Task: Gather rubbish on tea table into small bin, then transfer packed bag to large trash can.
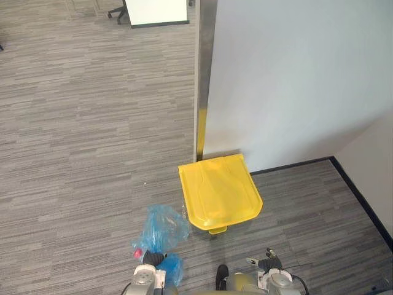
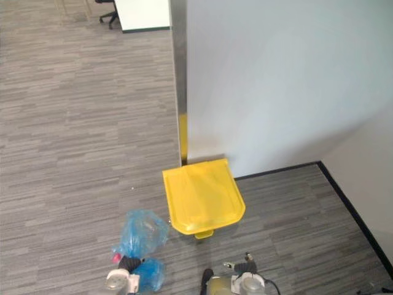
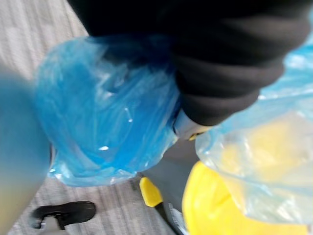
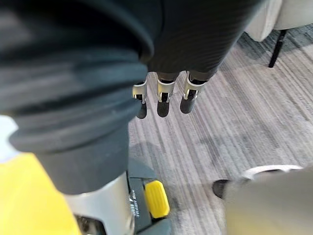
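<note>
Hanging at your left hand, the blue bag sits just beside the large trash can — its grip can't be read through the plastic. Your right hand is empty, fingers straight. This looks like the transfer step: the yellow lid is closed, so open it first — by the pedal or the free hand.

Soft, even light fills the room before me; a broad dim shadow slants across the pale grey wall. Small white glints mark the crinkled translucent blue plastic bag.
</note>
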